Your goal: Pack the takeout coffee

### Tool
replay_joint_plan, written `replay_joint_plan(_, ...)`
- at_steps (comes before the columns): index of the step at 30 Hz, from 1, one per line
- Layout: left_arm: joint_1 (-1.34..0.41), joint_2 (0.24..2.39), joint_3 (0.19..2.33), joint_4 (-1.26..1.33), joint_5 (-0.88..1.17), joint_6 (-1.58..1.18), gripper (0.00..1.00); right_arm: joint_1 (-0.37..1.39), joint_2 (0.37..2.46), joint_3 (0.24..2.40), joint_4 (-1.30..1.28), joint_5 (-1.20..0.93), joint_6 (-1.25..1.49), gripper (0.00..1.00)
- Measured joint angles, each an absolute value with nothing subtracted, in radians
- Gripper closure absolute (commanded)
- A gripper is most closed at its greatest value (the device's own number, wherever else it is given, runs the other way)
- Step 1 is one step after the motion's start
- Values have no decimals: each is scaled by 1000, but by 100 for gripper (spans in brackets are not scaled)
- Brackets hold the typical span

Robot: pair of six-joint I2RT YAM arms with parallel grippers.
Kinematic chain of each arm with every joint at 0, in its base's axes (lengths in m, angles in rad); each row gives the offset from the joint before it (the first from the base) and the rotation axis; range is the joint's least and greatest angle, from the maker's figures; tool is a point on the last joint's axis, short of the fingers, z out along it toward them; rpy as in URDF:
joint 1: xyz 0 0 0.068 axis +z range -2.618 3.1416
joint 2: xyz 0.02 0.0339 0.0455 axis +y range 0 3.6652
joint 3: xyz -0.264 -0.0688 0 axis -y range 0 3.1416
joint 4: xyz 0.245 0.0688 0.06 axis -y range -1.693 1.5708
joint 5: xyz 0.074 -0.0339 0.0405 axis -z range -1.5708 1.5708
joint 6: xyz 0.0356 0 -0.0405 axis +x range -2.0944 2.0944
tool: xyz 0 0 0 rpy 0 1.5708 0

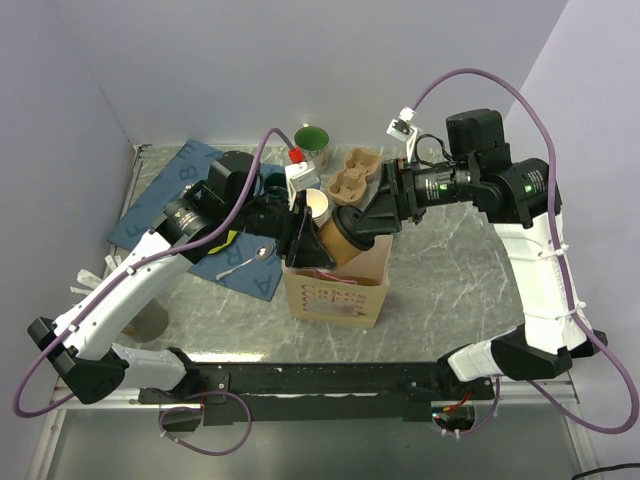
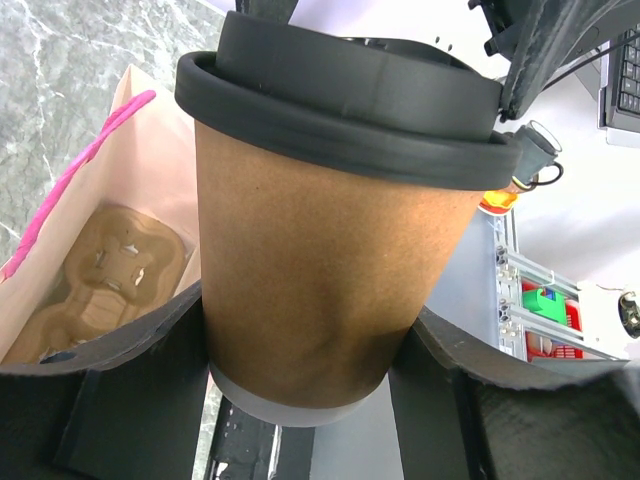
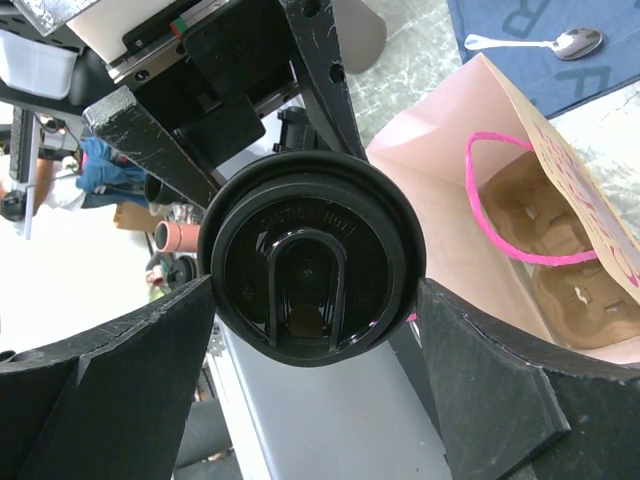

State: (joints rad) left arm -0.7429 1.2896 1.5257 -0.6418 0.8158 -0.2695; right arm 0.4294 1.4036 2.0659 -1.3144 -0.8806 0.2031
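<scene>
The takeout coffee (image 1: pixel 347 243), a brown kraft cup with a black sip lid, hangs tilted over the open pink paper bag (image 1: pixel 335 298). My left gripper (image 1: pixel 312 240) is shut on the cup's lower body; in the left wrist view the fingers (image 2: pixel 150 370) press both sides of the cup (image 2: pixel 310 260). My right gripper (image 1: pixel 372 222) reaches in from the right. In the right wrist view its fingers (image 3: pixel 150 370) are open on both sides of the lid (image 3: pixel 305 270). A cardboard cup carrier (image 3: pixel 545 235) lies inside the bag (image 3: pixel 440 170).
A second cup carrier (image 1: pixel 355 175) and a green cup (image 1: pixel 312 138) sit at the back. Lidless paper cups (image 1: pixel 318 204) stand behind the bag. A spoon (image 1: pixel 245 262) lies on a blue cloth (image 1: pixel 165 195) to the left.
</scene>
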Motion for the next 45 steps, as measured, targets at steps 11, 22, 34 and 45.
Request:
replay_joint_plan(11,-739,1290,1526,-661,842,-249,47,439,1412,2066,-1319,-897,195,9)
replay_joint_plan(22,-736,1290,1526,-691,846,-217,48,443,1458,2088,-1317,-961,208,8)
replay_joint_plan(34,-736,1292,1526,-701,846,-200,49,458,1467,2102,-1339,-927,183,11)
replay_joint_plan(45,-736,1306,1526,-702,843,-200,49,480,1467,2102,-1348,-865,155,16)
